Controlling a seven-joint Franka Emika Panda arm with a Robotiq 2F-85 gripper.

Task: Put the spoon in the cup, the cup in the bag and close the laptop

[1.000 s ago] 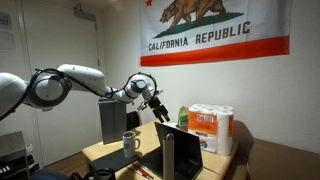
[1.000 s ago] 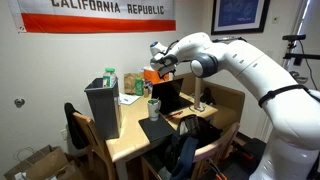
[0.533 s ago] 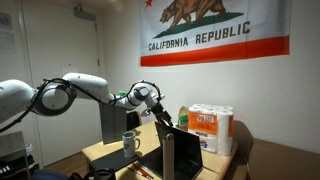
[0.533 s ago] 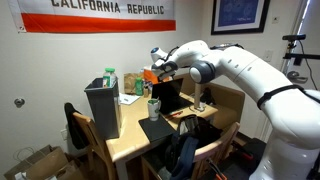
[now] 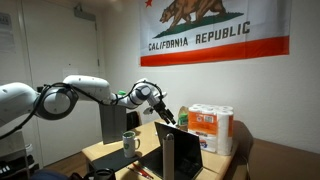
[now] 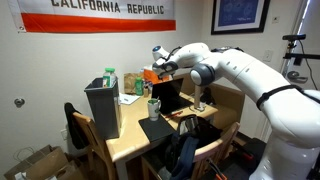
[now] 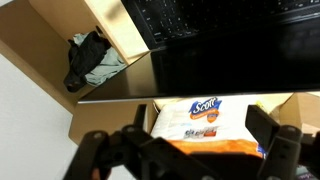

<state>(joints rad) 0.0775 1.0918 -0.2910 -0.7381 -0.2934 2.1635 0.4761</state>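
We count one laptop [image 6: 168, 97], one bag [image 6: 103, 108], one towel pack [image 7: 200, 112] marked "Scott", one flag [image 5: 215, 30] reading "California Republic"; gripper [image 7: 190, 150] spread wide, holding nothing.

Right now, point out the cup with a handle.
The small pale mug near the dark bag, in an exterior view: a loop handle sticks out from its side. The taller cylinder by the laptop shows none.

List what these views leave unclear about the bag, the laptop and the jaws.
- Bag: contents, hidden by its walls in both exterior views.
- Laptop: screen content, black in the wrist view.
- Gripper: jaws apart, but tips dark and blurred in the wrist view, tiny in exterior views.
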